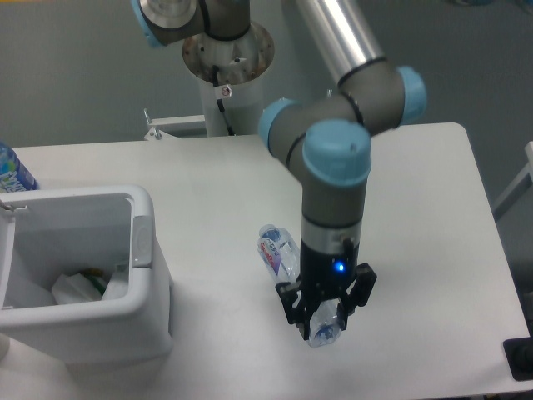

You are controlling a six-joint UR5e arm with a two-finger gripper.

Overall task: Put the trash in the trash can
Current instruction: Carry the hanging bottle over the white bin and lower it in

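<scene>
1. Nearest the camera: gripper (325,321), pointing down at a tilt, fingers drawn in against the lower end of the crushed bottle (287,271); apparently clamped on it, with only the bottle's width between the jaws.
2. Bottle slanting up and away from the fingers, base towards the far left, seemingly lifted or tilted off the table (416,250), though contact at the base cannot be ruled out.
3. Label on the bottle: red and blue print, too small and blurred to read.
4. Lower left: trash can (141,250), white and boxy, open at the top, well apart from the bottle; crumpled white wrapper (79,287) already lying inside at the bottom.
5. Judged step: grasp of the second piece of trash made, carry to the bin not yet done.
6. Next move likely to call for raising the bottle high enough to pass the thick rim, travelling left across the table, centring over the opening, then releasing; long bottle held by one end, so some swing or slip possible.
7. Far left edge: upright bottle (12,171) with blue label, lettering unreadable, behind the bin.
8. Farthest back: arm's base column (225,75).
</scene>
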